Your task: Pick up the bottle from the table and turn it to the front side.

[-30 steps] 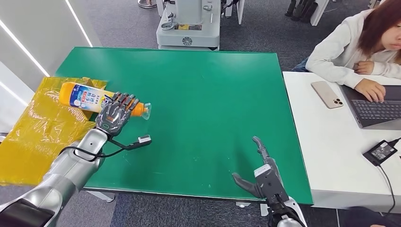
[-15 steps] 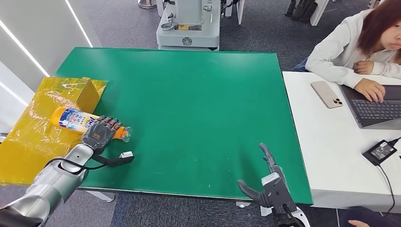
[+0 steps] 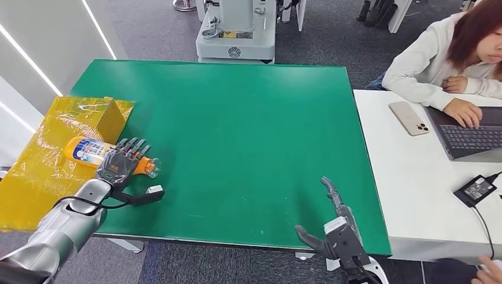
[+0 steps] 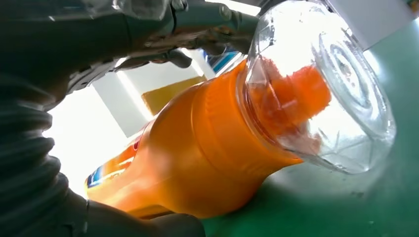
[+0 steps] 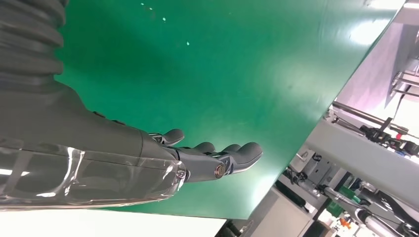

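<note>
The left wrist view shows what the head view cannot: the orange bottle (image 4: 197,168) has a clear, faceted plastic cap over an orange nozzle, and its smooth shoulder rests on the green table (image 4: 375,207). From the head view, the bottle (image 3: 89,152) lies on its side at the table's near left edge, cap pointing right, its labelled body over a crinkled yellow plastic sheet (image 3: 41,177). The left hand (image 3: 121,163) lies over the bottle's neck, fingers draped across it, letting go of it. The right hand (image 3: 331,228) hovers at the near right edge, fingers extended and apart, holding nothing. On the white desk (image 3: 402,195) to the right, a person (image 3: 450,53) types at a laptop (image 3: 470,133) beside a phone (image 3: 409,117).
</note>
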Tool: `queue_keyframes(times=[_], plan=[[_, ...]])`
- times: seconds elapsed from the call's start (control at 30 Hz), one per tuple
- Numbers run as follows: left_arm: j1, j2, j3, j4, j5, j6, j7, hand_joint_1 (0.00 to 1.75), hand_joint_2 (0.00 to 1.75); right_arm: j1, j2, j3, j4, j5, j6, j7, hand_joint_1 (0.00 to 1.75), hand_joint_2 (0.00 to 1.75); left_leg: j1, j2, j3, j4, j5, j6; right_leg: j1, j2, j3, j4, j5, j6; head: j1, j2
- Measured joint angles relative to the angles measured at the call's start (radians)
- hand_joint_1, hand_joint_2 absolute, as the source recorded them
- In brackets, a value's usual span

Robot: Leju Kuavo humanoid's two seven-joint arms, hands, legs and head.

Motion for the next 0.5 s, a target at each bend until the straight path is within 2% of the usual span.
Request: queue_keyframes(times=[0.1, 0.2, 0.3, 0.37, 0.43, 0.5], plan=[[0.002, -0.038, 0.060, 0.000, 0.128, 0.025, -0.097, 0.00, 1.75, 0.000, 0.000, 0.002, -0.008, 0.008, 0.000, 0.009, 0.00, 1.75, 0.000, -0.001, 0.000, 0.000, 0.000, 0.000, 0.000, -0.002, 0.000, 0.000, 0.000, 0.000, 0.000, 0.000], [0.005, -0.090, 0.133, 0.000, 0.300, 0.010, -0.219, 0.00, 1.75, 0.001, 0.001, 0.002, -0.017, 0.016, -0.001, 0.018, 0.00, 1.75, 0.000, -0.002, -0.001, 0.001, 0.000, 0.000, 0.000, -0.002, 0.000, 0.000, 0.000, 0.000, 0.000, 0.000], [0.006, -0.101, 0.150, -0.001, 0.340, -0.001, -0.248, 0.00, 1.75, 0.002, 0.001, 0.002, -0.019, 0.016, -0.002, 0.019, 0.00, 1.75, 0.000, -0.002, -0.001, 0.001, 0.000, 0.000, 0.000, -0.002, 0.000, 0.000, 0.000, 0.000, 0.000, 0.000], [0.046, -0.177, 0.274, -0.085, 0.634, -0.128, -0.357, 0.00, 1.75, 0.005, 0.001, 0.003, -0.023, 0.016, -0.003, 0.017, 0.00, 1.75, -0.001, -0.001, -0.001, 0.001, 0.000, 0.001, -0.001, -0.001, 0.000, -0.001, 0.000, 0.000, 0.000, 0.000], [0.132, -0.283, 0.424, -0.273, 1.028, -0.262, -0.456, 0.00, 1.75, 0.004, 0.002, 0.006, -0.019, 0.015, -0.003, 0.005, 0.00, 1.75, -0.001, 0.000, -0.001, 0.001, -0.001, 0.001, -0.001, 0.000, 0.000, -0.002, 0.000, 0.000, 0.000, 0.000], [0.211, -0.327, 0.454, -0.454, 1.178, -0.248, -0.450, 0.00, 1.75, -0.005, 0.002, 0.012, -0.003, 0.008, -0.003, -0.012, 0.00, 1.75, -0.001, 0.001, -0.001, 0.001, -0.002, 0.001, -0.001, 0.001, 0.000, -0.002, 0.000, 0.000, 0.000, 0.000]])
